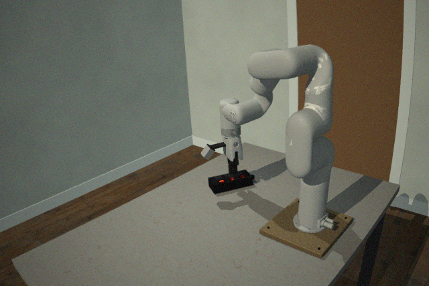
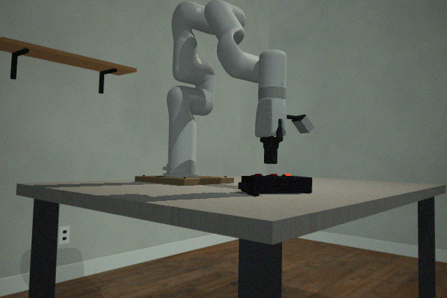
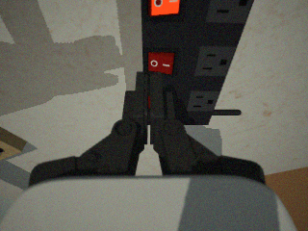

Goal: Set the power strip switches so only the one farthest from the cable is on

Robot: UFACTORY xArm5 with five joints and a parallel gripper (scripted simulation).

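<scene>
A black power strip [image 1: 230, 181] lies flat on the table, right way up; it also shows in the exterior view [image 2: 276, 183] and in the wrist view [image 3: 192, 53]. Its short cable stub [image 3: 226, 113] is at the end nearest the arm base. The switch farthest from the cable [image 3: 164, 6] glows bright orange. The middle switch [image 3: 160, 63] is dark red, unlit. The switch nearest the cable is mostly hidden behind my fingers. My gripper [image 2: 270, 159] is shut and empty, hovering a little above the strip, over its middle to cable end; the fingertips also show in the wrist view [image 3: 154, 89].
The arm stands on a wooden base plate [image 1: 306, 230] at the table's right side. The strip lies near the table's far edge [image 1: 214, 158]. A wall shelf [image 2: 65, 57] hangs well away from the table.
</scene>
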